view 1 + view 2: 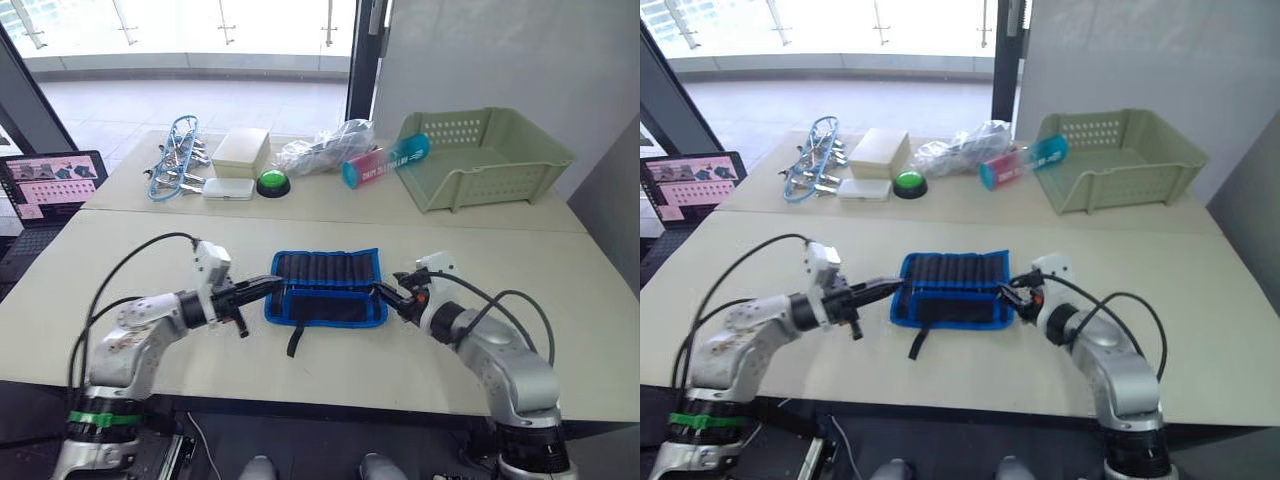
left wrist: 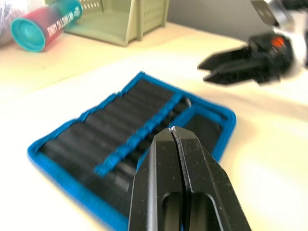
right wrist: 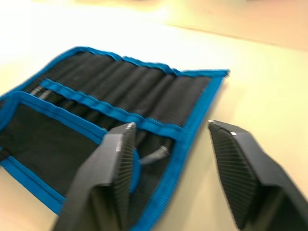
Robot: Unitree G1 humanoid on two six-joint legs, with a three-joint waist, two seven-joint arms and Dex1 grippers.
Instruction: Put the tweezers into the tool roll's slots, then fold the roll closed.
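I see the black fabric tool roll with bright blue edging (image 1: pixel 325 290) lying open at frame centre, my left gripper (image 1: pixel 268 287) pinched together, my right gripper (image 3: pixel 171 159) spread apart, some lettering legible on the bottle.

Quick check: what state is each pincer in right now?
Left pincer: closed, empty, at the tool roll's left edge.
Right pincer: open, empty, at its right edge.

The tool roll (image 1: pixel 326 288) lies open on the near table (image 1: pixel 560 270), frame centre. The left gripper (image 1: pixel 270 287) sits at its left edge, the right gripper (image 1: pixel 385 294) at its right. A basket (image 1: pixel 484 157) stands upper right, a laptop (image 1: pixel 45 190) far left.
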